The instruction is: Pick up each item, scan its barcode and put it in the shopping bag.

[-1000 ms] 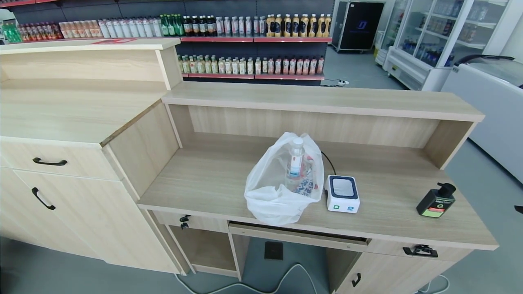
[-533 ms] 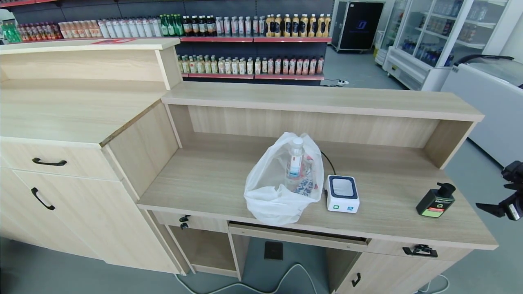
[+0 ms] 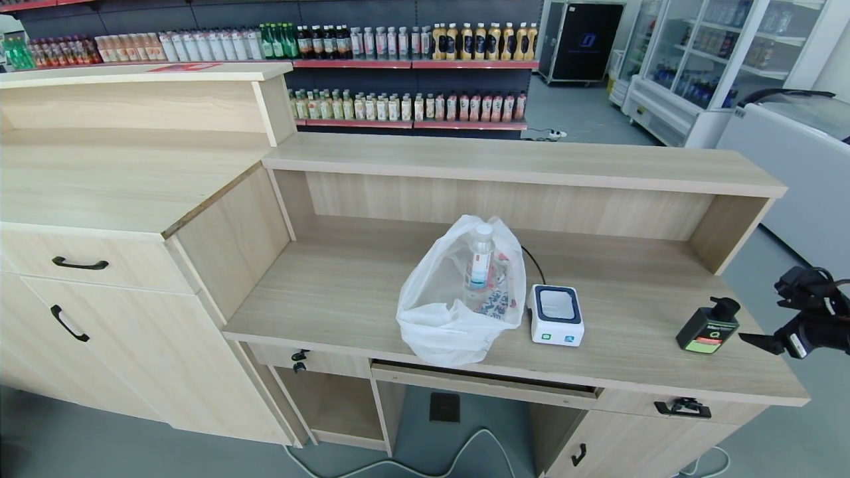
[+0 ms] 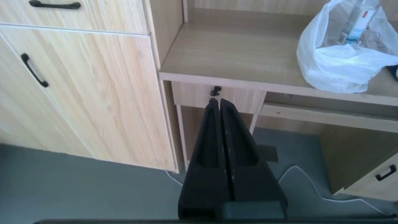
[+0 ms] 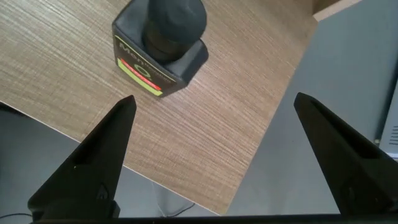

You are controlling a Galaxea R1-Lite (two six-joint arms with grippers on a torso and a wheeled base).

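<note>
Head view first: the white shopping bag (image 3: pixel 443 312) sits mid-bench (image 3: pixel 345 292), mouth open, with a clear water bottle (image 3: pixel 479 260) standing upright inside it. Just beside the bag, on its right, lies the white scanner (image 3: pixel 558 315), window facing up, its cable (image 3: pixel 533 262) trailing off behind the bag. Well apart from both, out at the bench's right end, stands the black pump bottle (image 3: pixel 708 325), upright and close to the front edge. And there's the right pincer (image 3: pixel 770 341), hanging off the right end of the bench at about the pump bottle's height, one dark finger pointing at it, near but not touching.

Over to the left wrist view: the left pincer (image 4: pixel 219 107) is clenched, fingers pressed flat together with nothing between them. It hangs high in front of the bench, above the top, pointing at the drawer (image 4: pixel 217 96) under the front edge. The shopping bag (image 4: pixel 339 53) shows farther along the top, and a cabinet door (image 4: pixel 93 93) with a black handle stands to the side.

Right wrist view now: the right pincer (image 5: pixel 214 98) is released, fingers spread wide. The black pump bottle (image 5: pixel 160 50) stands just beyond the tips, nearer one finger, on the bench corner (image 5: pixel 236 155), untouched.
</note>
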